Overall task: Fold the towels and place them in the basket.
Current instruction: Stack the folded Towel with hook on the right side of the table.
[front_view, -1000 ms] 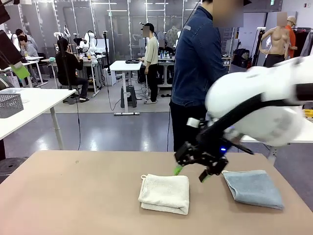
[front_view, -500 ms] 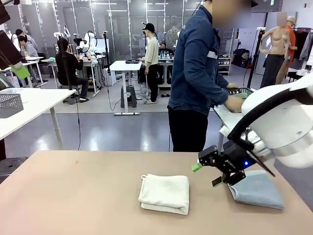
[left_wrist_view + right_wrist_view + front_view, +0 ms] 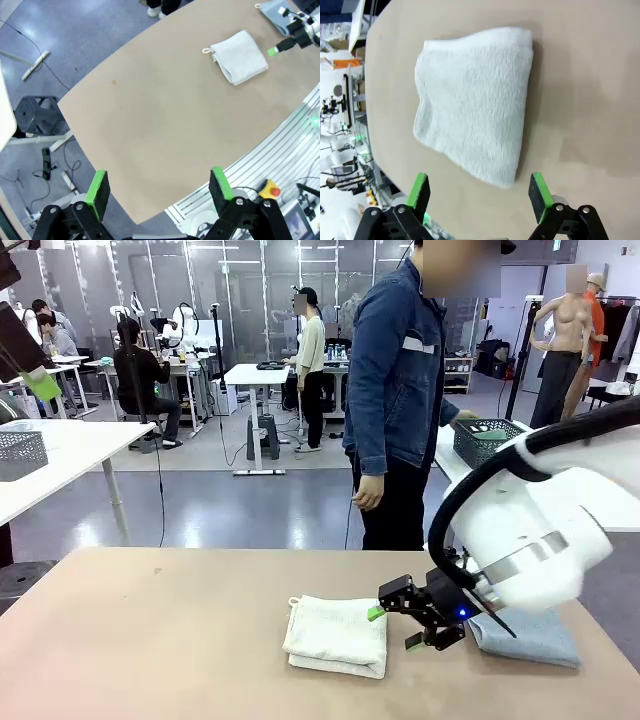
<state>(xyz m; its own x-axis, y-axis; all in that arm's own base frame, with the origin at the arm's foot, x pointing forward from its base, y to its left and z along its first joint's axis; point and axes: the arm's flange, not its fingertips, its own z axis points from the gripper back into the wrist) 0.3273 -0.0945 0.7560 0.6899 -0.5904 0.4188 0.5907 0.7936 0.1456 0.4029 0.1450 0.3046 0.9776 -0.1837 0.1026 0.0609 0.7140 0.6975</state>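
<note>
Towels first: my folded cream-white terry towel (image 3: 337,636) lies as a soft square pad near the tabletop's (image 3: 150,640) middle, and a folded pale blue-grey terry towel (image 3: 530,633) sits toward the right edge. Both look folded; basketing remains, I judge. The dark wire-mesh basket (image 3: 487,441) rests beyond, beside the person (image 3: 400,390). My right tool (image 3: 395,628) hovers open beside the cream pad; my left tool (image 3: 157,186) hangs open, empty.

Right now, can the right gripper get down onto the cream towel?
Probably yes: the right gripper, jaws open, hangs at the cream towel's edge with nothing between them, and the blue-grey towel lies clear beyond it.
</note>
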